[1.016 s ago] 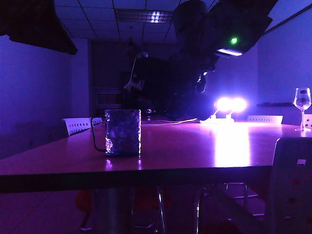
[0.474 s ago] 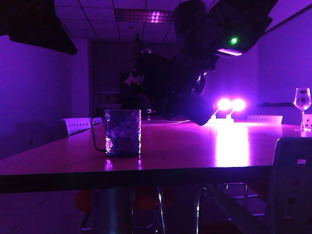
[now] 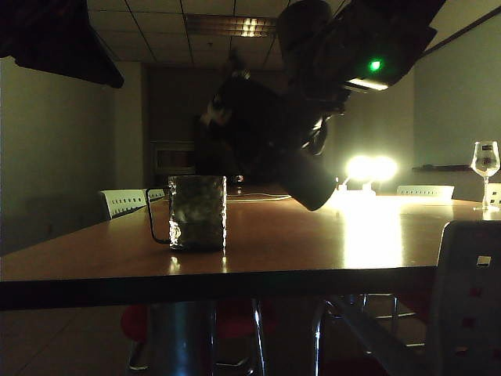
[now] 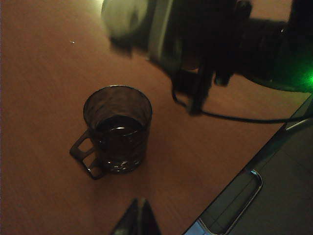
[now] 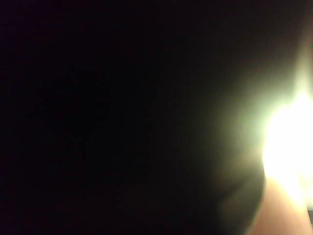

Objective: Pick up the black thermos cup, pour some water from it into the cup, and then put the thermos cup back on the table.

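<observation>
Exterior view: wine glass [image 3: 486, 163] far right, right gripper [image 3: 270, 141] on black thermos cup [image 3: 301, 176]

No legible txt, labels, brands or nos. anywhere; frames too dark. A pale mark on the cup [image 3: 175, 232] can't be read.

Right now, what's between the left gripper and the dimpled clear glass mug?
Only bare glossy brown table, per the left wrist view: the left gripper hovers near the mug; the right gripper holds the tilted black thermos cup above.
</observation>
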